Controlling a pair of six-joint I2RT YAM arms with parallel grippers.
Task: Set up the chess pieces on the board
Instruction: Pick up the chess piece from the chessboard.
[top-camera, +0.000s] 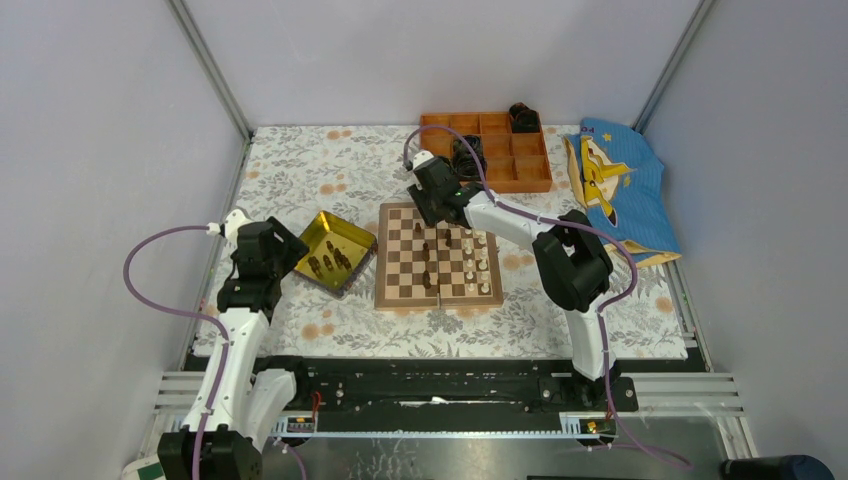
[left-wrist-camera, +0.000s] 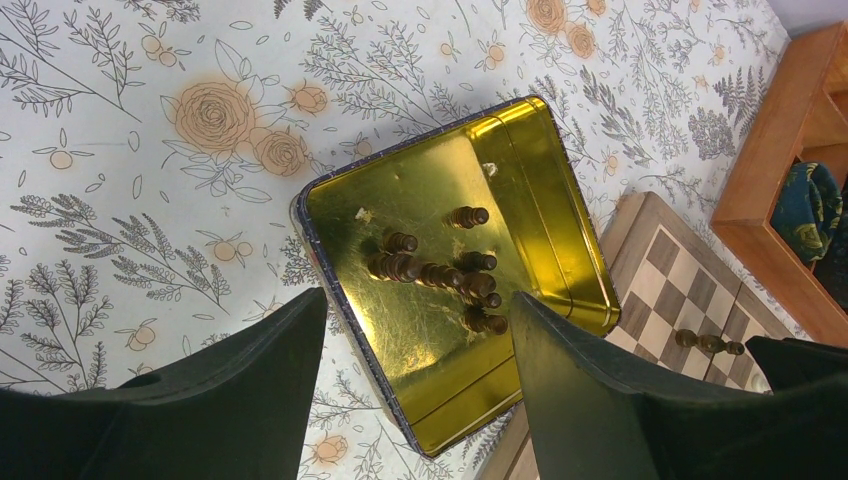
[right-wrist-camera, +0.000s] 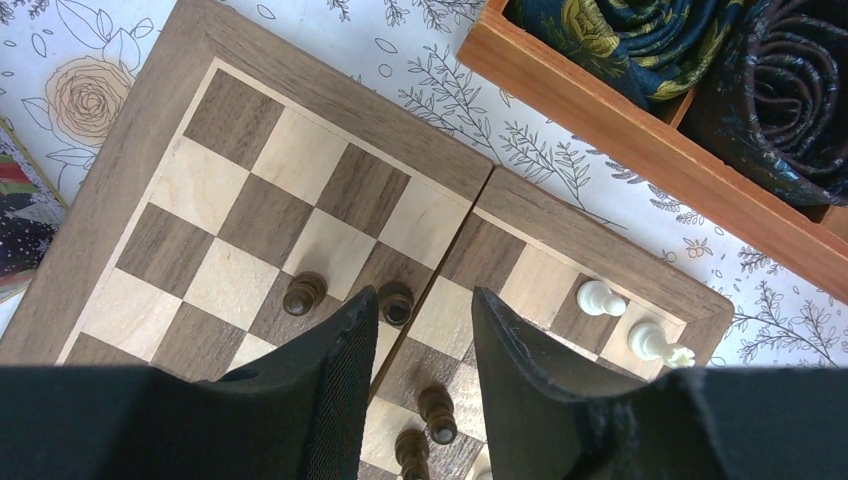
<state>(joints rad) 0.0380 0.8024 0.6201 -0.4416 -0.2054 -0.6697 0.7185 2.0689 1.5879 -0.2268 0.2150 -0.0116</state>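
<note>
The board (top-camera: 386, 292) lies mid-table with dark chess pieces (top-camera: 428, 268) along its centre and pale ones (top-camera: 481, 262) on its right half. More dark pieces (left-wrist-camera: 440, 275) lie loose in the gold tray (left-wrist-camera: 560, 200). My left gripper (left-wrist-camera: 420, 298) hangs open above that tray, holding nothing. My right gripper (right-wrist-camera: 425, 294) hovers over the board's (right-wrist-camera: 230, 130) far end, jaws apart with nothing between them. One dark piece (right-wrist-camera: 397, 302) stands just past its left fingertip, a dark pawn (right-wrist-camera: 303, 293) beside it. Two dark pieces (right-wrist-camera: 438, 412) stand below the gap.
Two pale pieces (right-wrist-camera: 600, 298) stand at the board's far right corner. The orange compartmented box (top-camera: 500, 170) with dark rolls (right-wrist-camera: 640, 40) sits just behind the board. A blue printed cloth (top-camera: 620, 190) lies at the right. The gold tray (top-camera: 330, 222) sits left of the board.
</note>
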